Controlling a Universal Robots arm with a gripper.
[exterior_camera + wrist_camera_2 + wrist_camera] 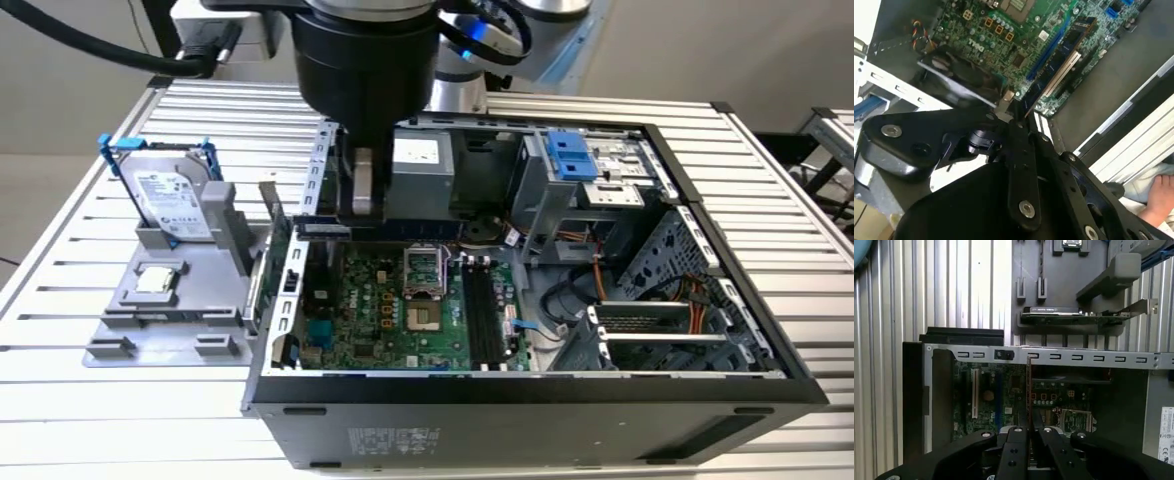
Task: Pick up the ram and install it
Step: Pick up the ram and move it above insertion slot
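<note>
I am pinching the ram (1028, 385) in my claw (1028, 429). Its fingers (1015, 437) are drawn in until only the stick's thickness is parting them, and nothing else is in my grip. I am holding it on edge, flat faces against my pads, which I judge is so it can meet a slot edge-first rather than lying flat. In the second wrist view its dark face is running out from my fingertips over the white and blue card slots of the board (387, 310).

I am hanging above the open case (534, 385), near its wall on the exterior view's left, so the ram is riding in the air above the board, touching nothing but me. The black memory slots (483, 315) are lying apart from me, toward the exterior view's right, so I judge the ram not yet seated. Beside the case, the grey stand (187, 310) is propping the drive (171, 195) upright and the card (1074, 316) on edge, probably for easy grasping.
</note>
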